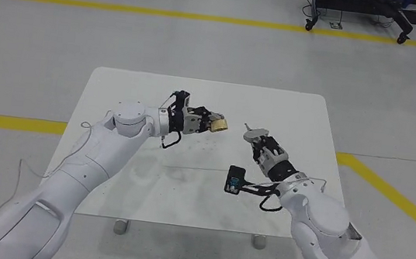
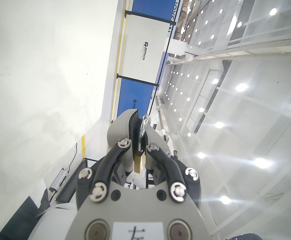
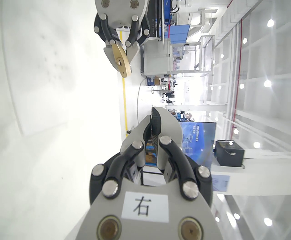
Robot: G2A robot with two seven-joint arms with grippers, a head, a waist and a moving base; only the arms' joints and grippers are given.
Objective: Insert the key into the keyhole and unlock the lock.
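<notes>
High camera down over table [image 1: 184, 197]; wrist cameras tight behind left pincer [image 2: 139, 123] and right pincer [image 3: 152, 118]; lock [image 3: 121, 61] shared.

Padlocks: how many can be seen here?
1. The brass padlock is clamped in the left gripper, held above the white table. The arms could hide another one.

Grey floor [image 1: 37, 54] surrounds the white counter [image 1: 288, 116]; yellow lines [image 1: 167, 14] cross it beyond the counter, a black cart [image 1: 364, 4] past its far right corner.
</notes>
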